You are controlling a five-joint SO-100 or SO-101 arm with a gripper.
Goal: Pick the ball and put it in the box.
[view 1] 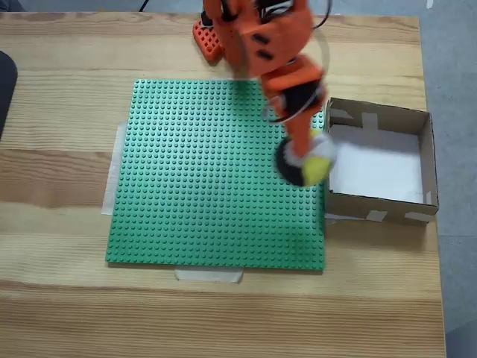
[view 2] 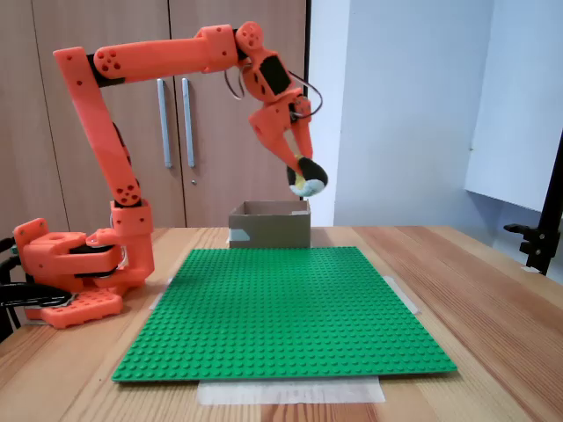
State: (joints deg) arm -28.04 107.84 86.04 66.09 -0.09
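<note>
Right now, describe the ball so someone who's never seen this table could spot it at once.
Find the green studded mat on the wooden table, then the orange arm reaching toward the cardboard box at the mat's edge. The ball is held up in the air in the arm's jaws, beside the box's near wall. It is the sole small lumpy thing, patched yellow, white and black.

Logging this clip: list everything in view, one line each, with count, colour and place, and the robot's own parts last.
ball: one, yellow, white and black, held in the air above the mat's edge near the box, seen also in a fixed view.
box: one, brown cardboard with white bottom, on the table beside the mat, open.
mat: one, green studded, taped flat on the table.
table: one, light wood.
cupboard: brown doors with metal handles, behind the table.
arm: one, orange, base at the table's edge.
gripper: one, orange, jaws shut on the ball.
</note>
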